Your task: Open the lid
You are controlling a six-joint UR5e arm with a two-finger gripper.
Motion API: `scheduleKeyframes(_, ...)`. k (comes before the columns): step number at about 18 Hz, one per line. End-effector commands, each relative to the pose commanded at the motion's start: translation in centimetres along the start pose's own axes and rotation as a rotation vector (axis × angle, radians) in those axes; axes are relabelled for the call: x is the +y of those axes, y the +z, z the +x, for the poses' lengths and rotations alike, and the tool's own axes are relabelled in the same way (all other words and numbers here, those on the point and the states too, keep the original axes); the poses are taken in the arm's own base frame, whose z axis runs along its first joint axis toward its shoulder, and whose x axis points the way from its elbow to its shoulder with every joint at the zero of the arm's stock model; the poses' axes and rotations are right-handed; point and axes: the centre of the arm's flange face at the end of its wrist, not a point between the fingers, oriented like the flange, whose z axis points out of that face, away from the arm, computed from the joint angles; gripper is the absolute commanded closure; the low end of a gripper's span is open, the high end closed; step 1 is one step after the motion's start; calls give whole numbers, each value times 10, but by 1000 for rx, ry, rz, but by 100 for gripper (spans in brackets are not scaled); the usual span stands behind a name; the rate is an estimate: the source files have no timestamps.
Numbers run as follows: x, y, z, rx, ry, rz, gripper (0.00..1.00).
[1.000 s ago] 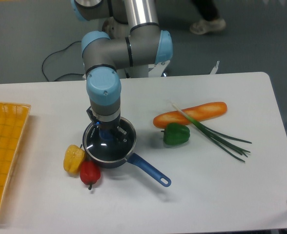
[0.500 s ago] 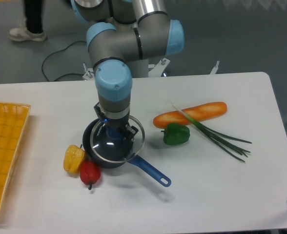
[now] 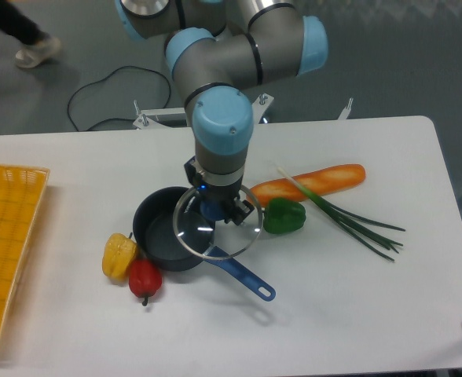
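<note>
The round glass lid with a metal rim hangs in the air, off the saucepan's right side and partly over its rim. My gripper points straight down and is shut on the lid's blue knob. The dark saucepan stands uncovered on the white table, its blue handle pointing to the lower right.
A yellow pepper and a red pepper touch the saucepan's left side. A green pepper, a baguette and green onions lie to the right. A yellow basket sits at the left edge.
The gripper has lifted the lid off the saucepan and carried it to the right. The pan now stands uncovered.
</note>
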Motion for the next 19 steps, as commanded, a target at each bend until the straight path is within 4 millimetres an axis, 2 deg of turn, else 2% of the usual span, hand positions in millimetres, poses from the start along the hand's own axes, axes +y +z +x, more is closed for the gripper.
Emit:
scheduleKeyframes(3,14,-3,-9,-1,22,2,52)
scheduleKeyframes(11,24,-8,-14,-6,22,7,52)
scheduleKeyframes(19,26,-11,-13,-11,20,10,52)
